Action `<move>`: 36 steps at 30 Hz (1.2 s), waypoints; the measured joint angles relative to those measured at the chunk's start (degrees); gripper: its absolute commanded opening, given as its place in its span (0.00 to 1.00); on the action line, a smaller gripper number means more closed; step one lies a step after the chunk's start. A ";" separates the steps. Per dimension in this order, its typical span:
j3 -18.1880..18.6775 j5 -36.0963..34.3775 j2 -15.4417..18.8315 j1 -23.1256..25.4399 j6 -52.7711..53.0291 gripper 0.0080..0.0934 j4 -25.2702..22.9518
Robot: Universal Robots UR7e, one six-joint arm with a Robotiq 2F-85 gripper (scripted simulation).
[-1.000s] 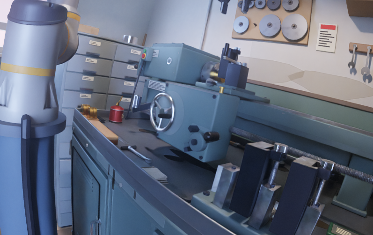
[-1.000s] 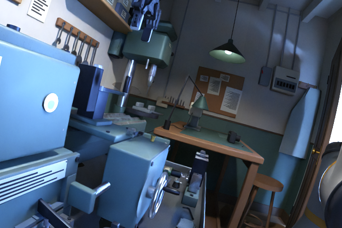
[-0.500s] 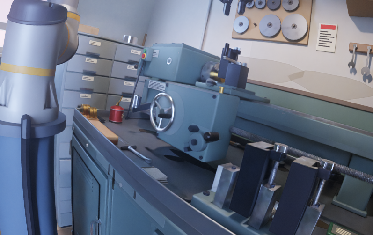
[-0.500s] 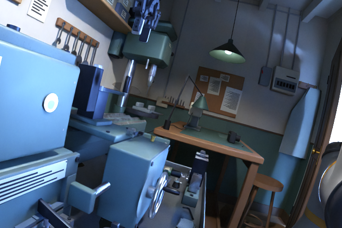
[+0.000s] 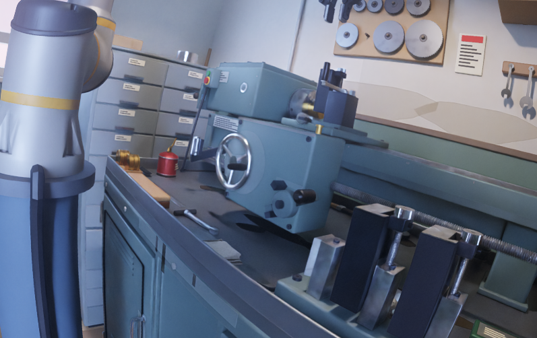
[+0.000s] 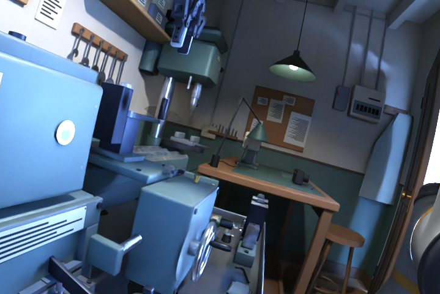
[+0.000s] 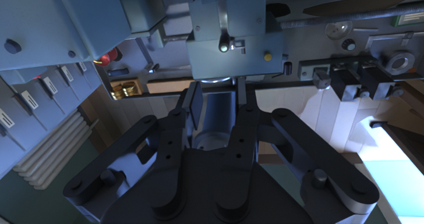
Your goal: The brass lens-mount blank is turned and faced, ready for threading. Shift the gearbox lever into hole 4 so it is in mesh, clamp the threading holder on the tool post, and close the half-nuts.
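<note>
The lathe fills the bench. Its carriage apron (image 5: 287, 176) carries a spoked handwheel (image 5: 232, 166) and a black knob (image 5: 304, 196). A dark tool post block (image 5: 335, 105) sits on top, next to the brass blank (image 5: 309, 107) in the chuck. Two dark tool holders (image 5: 392, 260) stand in a rack at the near right end of the bench. The gearbox lever (image 5: 197, 122) runs down the headstock's left end. My gripper (image 6: 184, 38) hangs high above the carriage, far from all of these. It holds nothing and its fingers (image 7: 216, 95) are partly closed and still moving.
The wall board of change gears (image 5: 392, 29) is just behind the gripper. A shelf and a drill press (image 6: 189, 59) stand close by. On the bench lie a red oil can (image 5: 167, 162), brass parts (image 5: 127, 159) and a small wrench (image 5: 197, 218). The leadscrew (image 5: 451, 227) runs along the bed.
</note>
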 measured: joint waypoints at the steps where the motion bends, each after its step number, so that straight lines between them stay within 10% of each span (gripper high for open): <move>1: 0.00 0.00 0.00 0.00 0.00 0.35 0.00; 36: 11.34 0.00 0.19 0.00 0.00 0.35 -11.57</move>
